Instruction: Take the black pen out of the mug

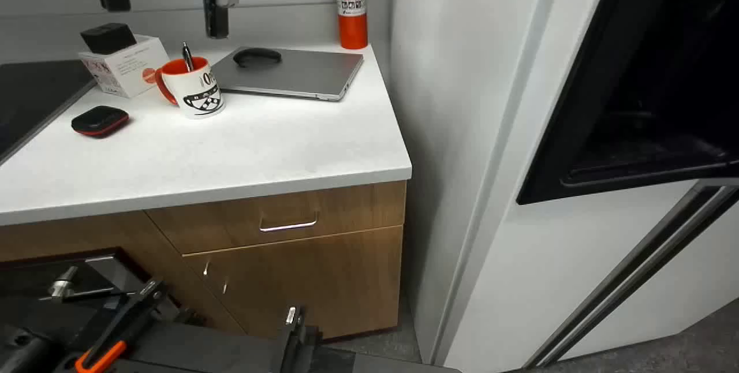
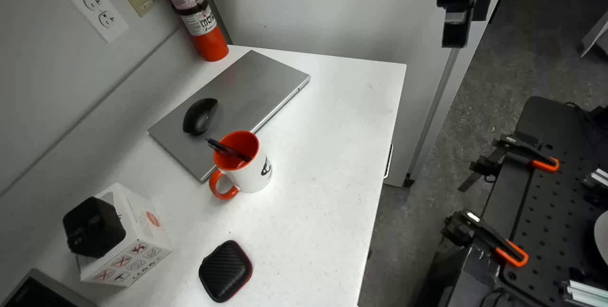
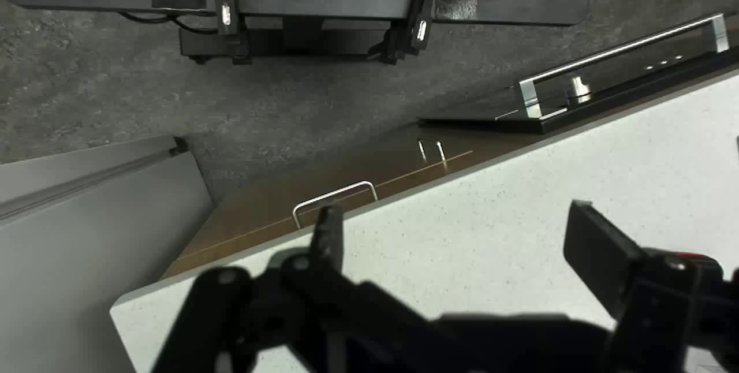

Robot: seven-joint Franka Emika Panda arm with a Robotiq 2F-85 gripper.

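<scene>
White, red-lined, the mug [image 1: 190, 94] holds the slim black pen [image 1: 187, 58] in an exterior view, the claw [image 1: 165, 17] wide. In an exterior view, a flat grey laptop [image 2: 259, 86] lies beside the mug. Wrist view: speckled countertop [image 3: 462, 246], blocky fingers [image 3: 600, 257] apart.

Both exterior views show you mug [image 1: 185, 90] and worktop [image 1: 277, 142] from above; your wrist view, close to the fingers [image 3: 600, 252], faces worktop and floor [image 3: 300, 107].
</scene>
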